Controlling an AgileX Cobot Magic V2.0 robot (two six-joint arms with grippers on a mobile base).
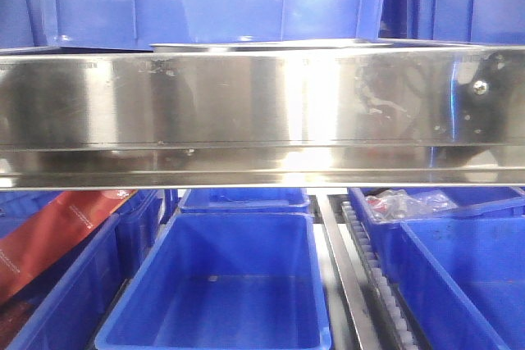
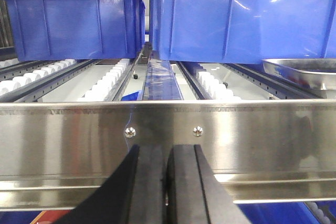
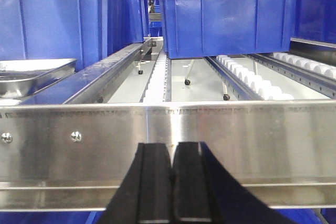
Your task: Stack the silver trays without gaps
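- Silver tray (image 1: pixel 262 45): shallow, rectangular, shiny metal with a thin rolled rim.
- Pose: flat and level, open side up.
- Front view: only its near rim shows, as a thin bright line at centre, just above and behind the steel band (image 1: pixel 246 104).
- Left wrist view: right edge (image 2: pixel 299 72), cut off by the frame.
- Right wrist view: left edge (image 3: pixel 31 77).
- Single or stacked: cannot tell.

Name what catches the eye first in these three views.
A long mirror-bright steel band spans the front view, with blue bins below it and more above. In the wrist views, the left gripper and the right gripper sit shut, low in front of that band. A silver tray rests on the roller shelf behind the band, at the right edge of the left wrist view.
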